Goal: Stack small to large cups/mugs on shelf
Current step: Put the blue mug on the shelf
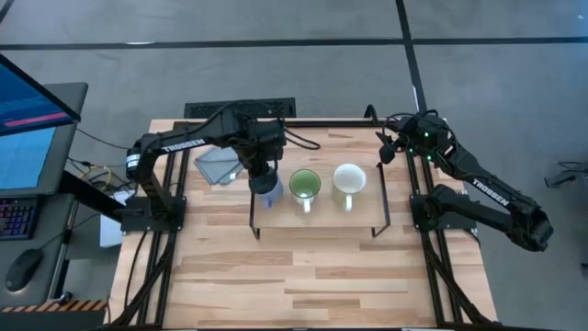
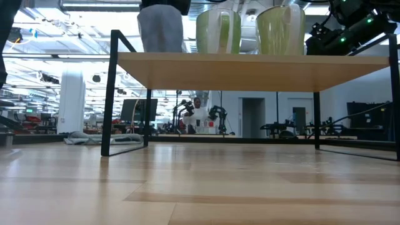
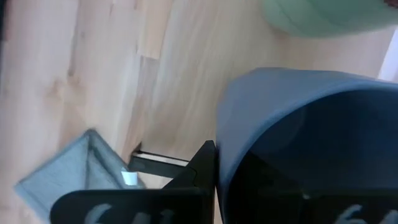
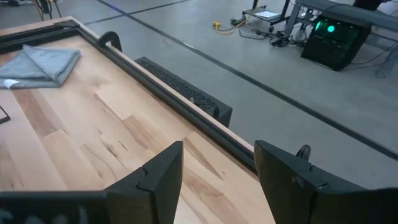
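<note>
Three mugs stand in a row on the light-wood shelf [image 2: 250, 72]. The blue mug [image 1: 267, 191] is at the shelf's left end, the green mug [image 1: 305, 186] in the middle, and the cream-white mug [image 1: 349, 181] to the right. In the low view the blue mug's base [image 2: 161, 49] meets the shelf top. My left gripper [image 1: 265, 175] is directly above the blue mug, shut on it. My right gripper [image 4: 217, 174] is open and waits near the table's far right corner, apart from the mugs. My left gripper comes at the blue mug from above, pointing down. One finger [image 3: 200, 169] stands outside the mug's wall at the rim [image 3: 225, 134]. The other is lost in the dark inside the mug. The mug stays upright, its base on the shelf.
A folded grey cloth [image 1: 219, 164] lies on the table just left of the shelf, near the left arm. The shelf's black wire legs [image 2: 111, 94] stand at its ends. The near half of the tabletop [image 1: 312, 276] is bare wood.
</note>
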You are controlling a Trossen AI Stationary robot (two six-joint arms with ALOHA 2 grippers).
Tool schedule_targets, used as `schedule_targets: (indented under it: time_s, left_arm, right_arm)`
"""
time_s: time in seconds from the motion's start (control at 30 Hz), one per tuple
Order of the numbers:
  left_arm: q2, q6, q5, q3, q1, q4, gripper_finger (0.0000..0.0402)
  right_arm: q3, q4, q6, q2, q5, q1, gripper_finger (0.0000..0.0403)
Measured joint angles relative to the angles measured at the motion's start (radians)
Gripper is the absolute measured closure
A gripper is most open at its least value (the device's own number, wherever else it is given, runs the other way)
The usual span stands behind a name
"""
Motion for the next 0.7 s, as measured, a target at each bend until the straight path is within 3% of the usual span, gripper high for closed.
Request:
schedule_targets:
  time_s: [0.7]
  left_arm:
    - [0.005, 0.07, 0.029, 0.0, -0.009, -0.007, 0.0394]
  right_arm:
    - [0.0, 0.0, -0.008, 0.0, 0.0, 0.0, 0.0182]
